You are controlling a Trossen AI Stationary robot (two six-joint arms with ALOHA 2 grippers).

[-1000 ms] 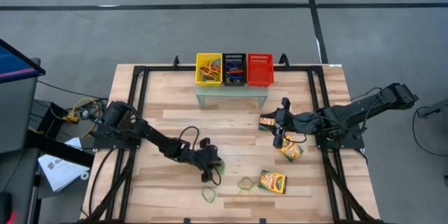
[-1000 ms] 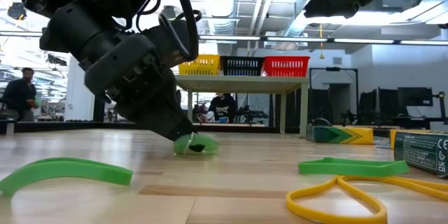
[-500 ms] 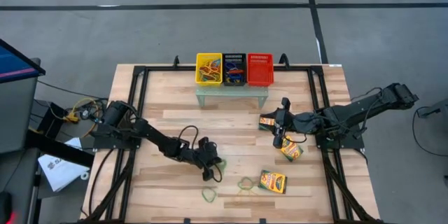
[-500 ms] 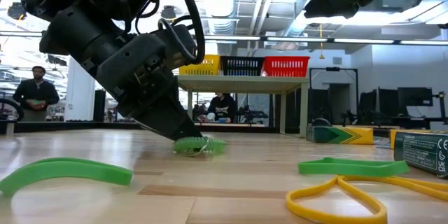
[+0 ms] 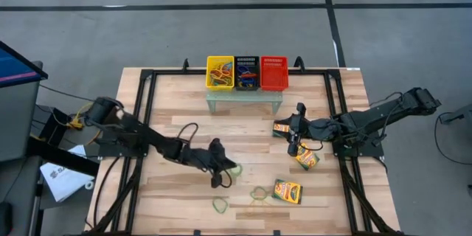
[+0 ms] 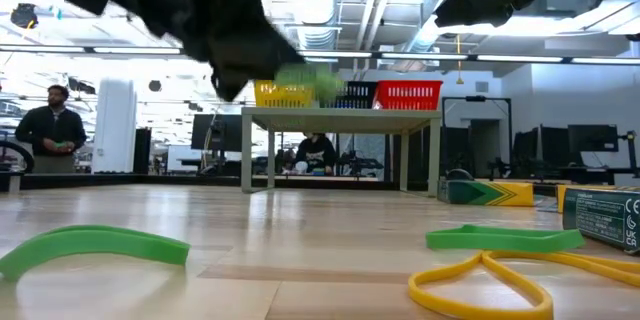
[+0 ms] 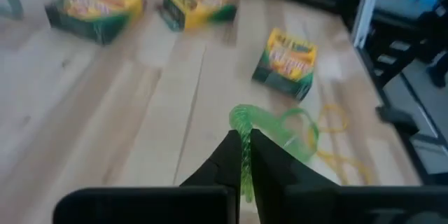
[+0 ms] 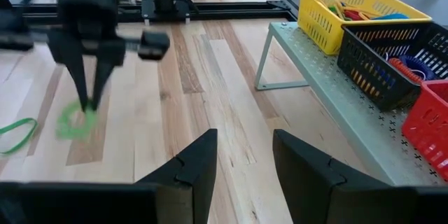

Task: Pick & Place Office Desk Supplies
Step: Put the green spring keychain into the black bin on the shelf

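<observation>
- Green rubber band [image 7: 274,127]: pinched in the left end effector [image 5: 218,168], lifted clear of the table [image 5: 177,133] near its middle; probably bound for a basket.
- Band hangs as a thin, translucent green loop, drooping beyond the closed fingertips [image 7: 241,155].
- Right end effector [image 5: 293,136]: hovers at the right by the crayon boxes [image 5: 287,191], jaws parted, empty.
- Yellow basket [image 5: 220,72], far side, already holds bands.
</observation>
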